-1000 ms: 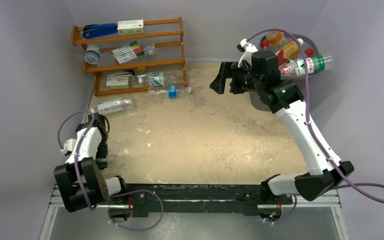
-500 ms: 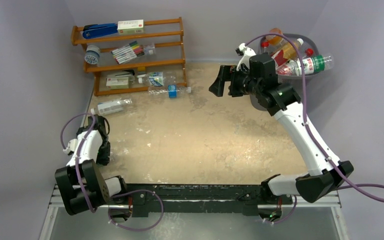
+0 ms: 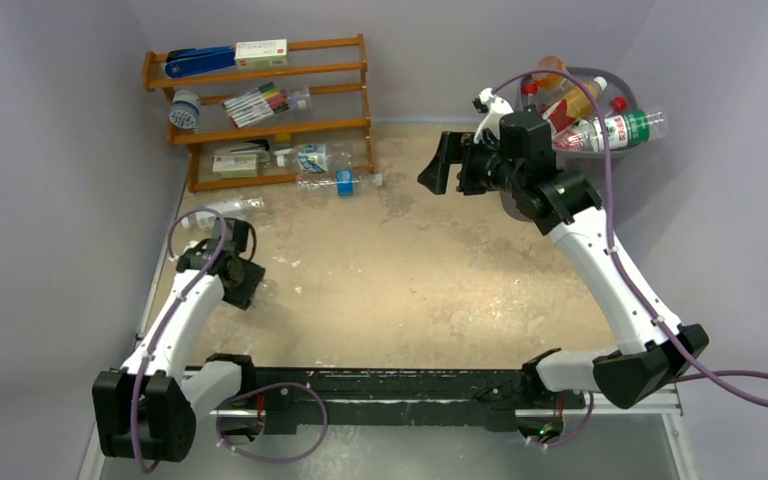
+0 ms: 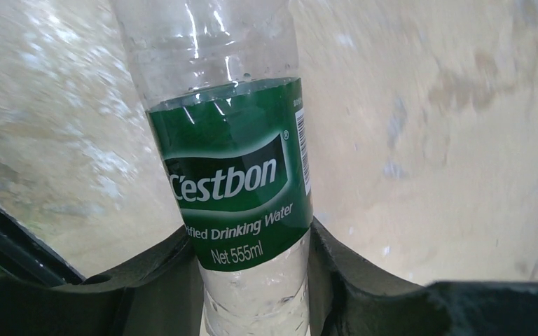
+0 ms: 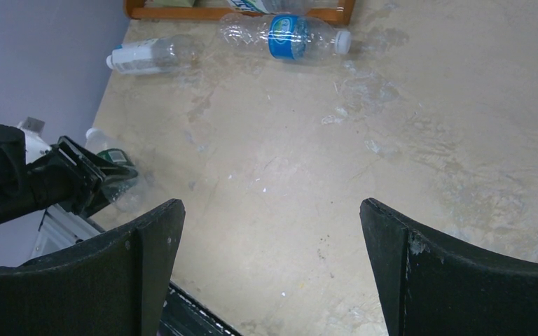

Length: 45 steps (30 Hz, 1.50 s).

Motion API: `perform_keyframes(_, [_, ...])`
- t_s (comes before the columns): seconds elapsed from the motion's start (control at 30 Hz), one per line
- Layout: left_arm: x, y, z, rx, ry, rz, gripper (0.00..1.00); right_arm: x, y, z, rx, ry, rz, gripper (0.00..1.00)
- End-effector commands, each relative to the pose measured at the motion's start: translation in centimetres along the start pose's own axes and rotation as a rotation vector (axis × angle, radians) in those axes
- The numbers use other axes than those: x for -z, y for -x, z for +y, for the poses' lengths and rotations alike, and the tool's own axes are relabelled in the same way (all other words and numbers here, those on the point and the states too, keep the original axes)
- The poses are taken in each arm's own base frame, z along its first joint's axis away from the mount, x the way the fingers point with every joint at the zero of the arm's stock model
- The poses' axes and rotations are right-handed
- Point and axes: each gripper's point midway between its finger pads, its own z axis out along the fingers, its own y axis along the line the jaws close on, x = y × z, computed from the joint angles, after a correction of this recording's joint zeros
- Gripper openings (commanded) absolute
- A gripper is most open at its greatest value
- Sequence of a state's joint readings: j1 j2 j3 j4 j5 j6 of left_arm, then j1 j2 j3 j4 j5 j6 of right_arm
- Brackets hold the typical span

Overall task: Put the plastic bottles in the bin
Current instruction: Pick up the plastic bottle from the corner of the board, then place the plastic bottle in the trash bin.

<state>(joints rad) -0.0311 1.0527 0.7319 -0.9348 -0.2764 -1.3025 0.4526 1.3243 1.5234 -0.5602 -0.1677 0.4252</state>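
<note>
**Bottle in hand, bin at the opposite corner**

The left claw (image 3: 243, 285) is pinching a clear green-labelled bottle (image 4: 235, 175). Its two fingers press on the body just below the label. The bottle's long axis runs crosswise to the way the claw points. The bin (image 3: 608, 78) stands at the far right corner, well apart from this claw, so the carry has to cross the tabletop (image 3: 410, 290) diagonally. The right arm is much the nearer one. Its claw (image 3: 450, 165) hangs spread and empty just left of the bin, roughly on the line the left arm would take.

Two more bottles lie on their sides near the wooden rack (image 3: 260, 110): a white-capped one (image 5: 150, 54) and a blue-labelled one (image 5: 287, 33).

The held bottle's cap and neck are cut off at the top of the wrist view. From above, the claw covers nearly all of the bottle. The bin's contents stand above its rim, and I cannot tell how much room is left.
</note>
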Motion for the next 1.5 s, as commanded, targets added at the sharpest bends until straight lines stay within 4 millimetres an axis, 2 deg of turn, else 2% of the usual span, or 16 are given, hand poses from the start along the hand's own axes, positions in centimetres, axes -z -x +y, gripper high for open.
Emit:
perform_keyframes(0.0, [2.7,-2.8,-3.0,-0.151,-0.186,0.082,0.30,1.9,1.5,0.8,0.003,0.017,-0.088,0.98])
perform_keyframes(0.23, [5.9,-7.0,-5.6,-0.328,-0.411,0.157,0.31,3.9,0.0,1.3,-0.010,0.049,-0.058,1.00])
perform_keyframes(0.4, [7.9,-11.4,-7.8,-0.490,-0.570,0.233,0.31,5.4,-2.7,0.7,-0.045,0.054,-0.053,1.00])
perform_keyframes(0.57, [10.2,-16.5,-9.8,-0.642,-0.676,0.282,0.31,4.8,-6.3,-0.6,-0.101,0.051,-0.053,1.00])
perform_keyframes(0.7, [11.5,-19.5,-10.5,-0.773,-0.688,0.272,0.31,4.2,-10.3,-1.9,-0.151,0.042,0.011,1.00])
perform_keyframes(0.77, [11.9,-20.8,-10.6,-0.834,-0.692,0.274,0.31,4.2,-11.7,-2.2,-0.206,0.045,0.016,1.00])
perform_keyframes(0.9, [13.7,-22.3,-10.9,-0.900,-0.753,0.283,0.31,3.5,-14.2,-2.1,-0.272,0.104,0.017,1.00])
perform_keyframes(1.03, [16.1,-23.3,-11.0,-0.961,-0.832,0.318,0.31,2.6,-16.2,-0.8,-0.312,0.227,0.054,1.00])
perform_keyframes(1.17, [19.2,-24.9,-10.6,-1.021,-0.966,0.401,0.32,2.5,-16.8,1.0,-0.360,0.348,0.091,1.00])
perform_keyframes(1.37, [22.0,-26.3,-9.3,-1.054,-1.085,0.443,0.33,3.0,-15.3,3.8,-0.447,0.514,0.097,1.00])
perform_keyframes(1.47, [23.9,-27.5,-8.5,-1.071,-1.158,0.473,0.33,2.7,-15.2,4.2,-0.495,0.550,0.096,1.00])
